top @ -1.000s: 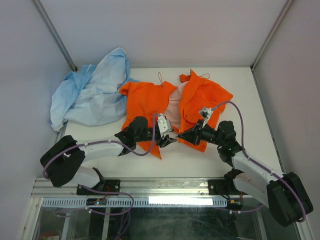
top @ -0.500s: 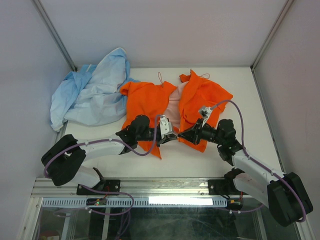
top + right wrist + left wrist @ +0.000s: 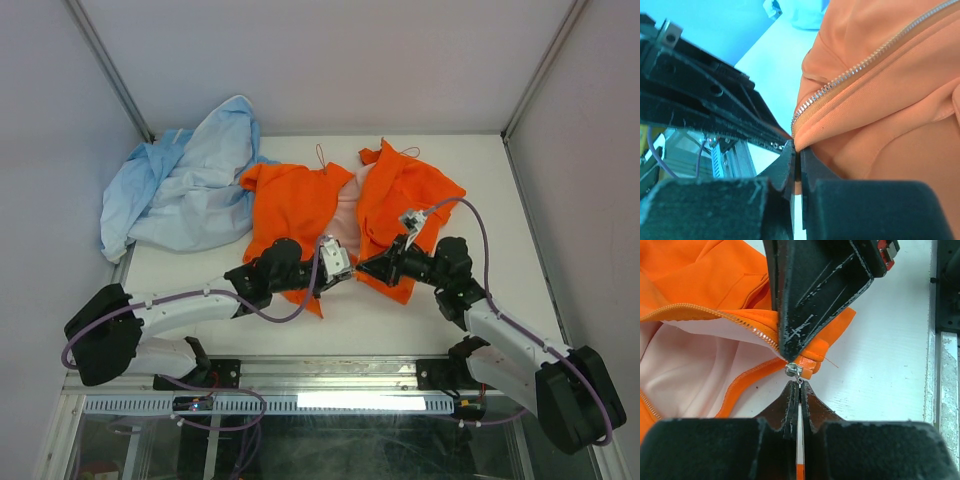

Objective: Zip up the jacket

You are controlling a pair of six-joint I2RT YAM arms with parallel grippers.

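Observation:
The orange jacket (image 3: 300, 195) lies open on the white table, pink lining (image 3: 345, 215) showing between its front panels. My left gripper (image 3: 343, 273) is at the bottom of the opening. In the left wrist view it (image 3: 799, 386) is shut on the pull tab of the silver zipper slider (image 3: 792, 371), at the bottom corner of the jacket (image 3: 700, 270). My right gripper (image 3: 364, 267) meets it tip to tip. In the right wrist view it (image 3: 796, 150) is shut on the jacket's hem (image 3: 890, 100), just below the end of the zipper teeth (image 3: 860, 62).
A light blue cloth garment (image 3: 180, 190) lies crumpled at the far left against the wall. The metal rail (image 3: 320, 375) runs along the table's near edge. Enclosure walls stand on the left, back and right. The right gripper's finger (image 3: 810, 300) fills the top of the left wrist view.
My left arm's elbow has swung out to the left, and its gripper has shut beside the right gripper's tip at the jacket's bottom corner. The right gripper has barely moved.

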